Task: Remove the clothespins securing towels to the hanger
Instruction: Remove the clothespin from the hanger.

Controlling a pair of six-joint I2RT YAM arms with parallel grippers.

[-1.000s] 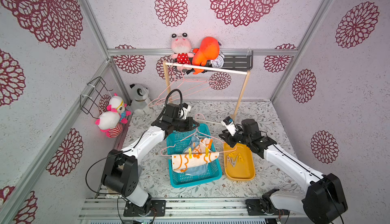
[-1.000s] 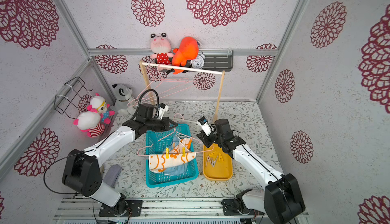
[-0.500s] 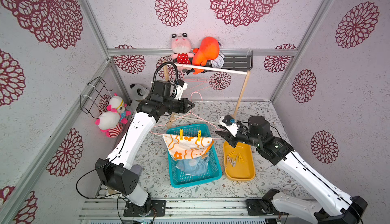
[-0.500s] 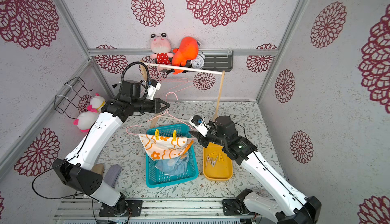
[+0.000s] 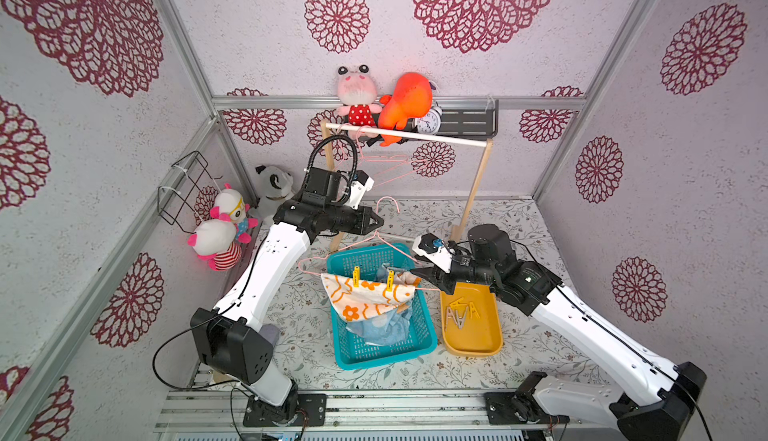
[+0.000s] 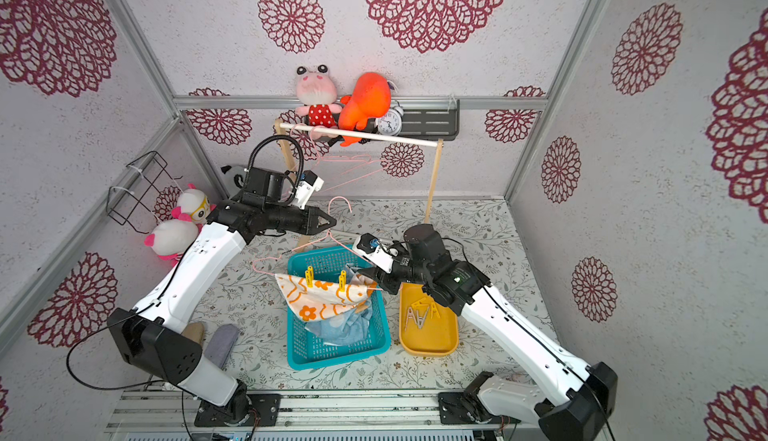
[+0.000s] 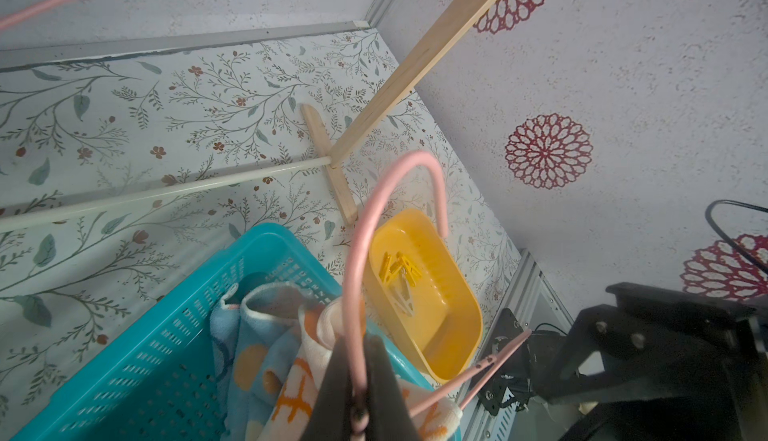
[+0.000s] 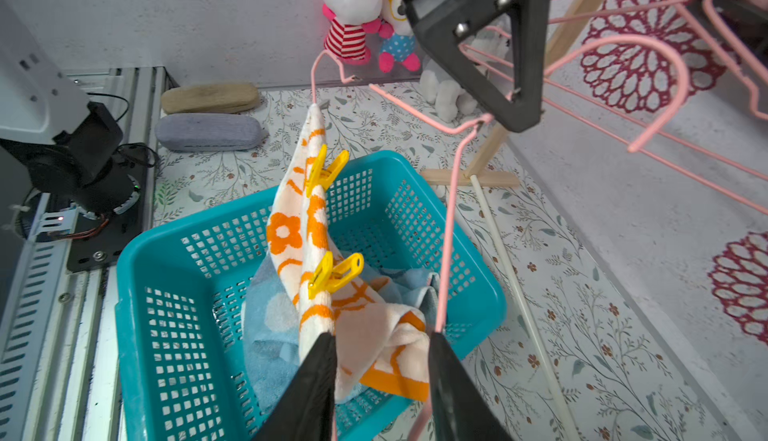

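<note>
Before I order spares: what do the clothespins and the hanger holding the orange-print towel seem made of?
Yellow clothespins: likely moulded plastic, smooth, slightly glossy, uniform colour. Pink hanger: probably coated metal wire; thin, evenly pink, matte, sharply bent. Its core is not visible.

Bright, even, diffuse lighting with soft, faint shadows. Wide-angle stretching toward the edges of every view. Focus mostly sharp.

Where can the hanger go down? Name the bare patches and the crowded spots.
Bare mat: behind the yellow tray toward the right wall, and the front strip before the teal basket. Crowded: basket holds blue towels, tray holds clothespins, pink hanger hangs over the basket.
</note>
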